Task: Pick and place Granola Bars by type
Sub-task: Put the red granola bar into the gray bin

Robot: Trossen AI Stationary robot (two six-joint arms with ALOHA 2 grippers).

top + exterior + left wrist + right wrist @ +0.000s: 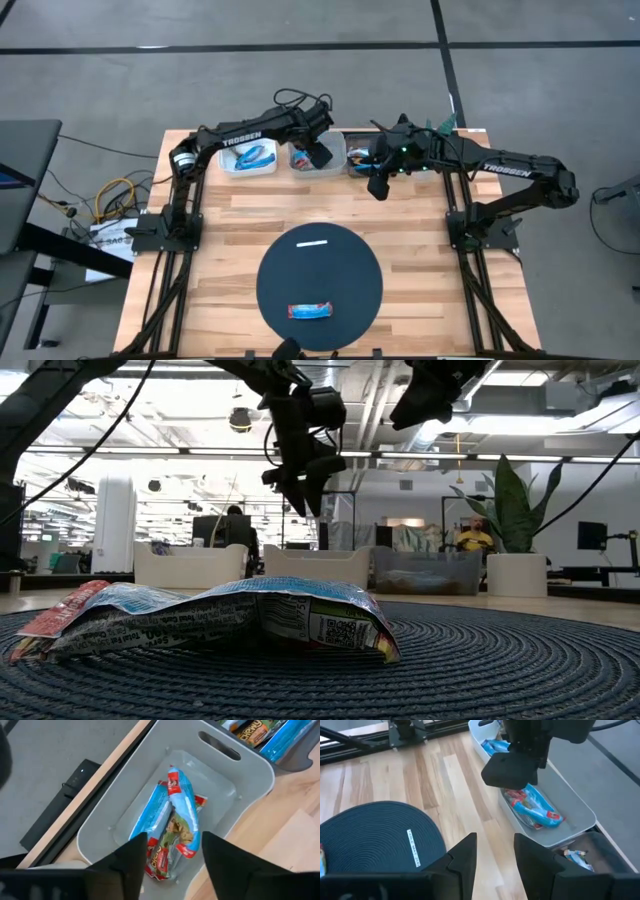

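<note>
Bars (172, 827) lie binned under the open left hand (172, 865).

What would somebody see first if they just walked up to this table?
Probably the big round dark woven mat near the front of the wooden table, with one blue wrapped granola bar lying on it. Next, the two black arms reaching to the bins at the back: the left gripper, open, hangs over the pale grey middle bin holding blue bars.

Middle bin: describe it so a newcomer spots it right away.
Along the wooden table's far edge stand three bins in a row. The middle bin is pale grey, holding blue-and-red bars, with the left gripper over it; the left bin is white, the right bin darker.
</note>
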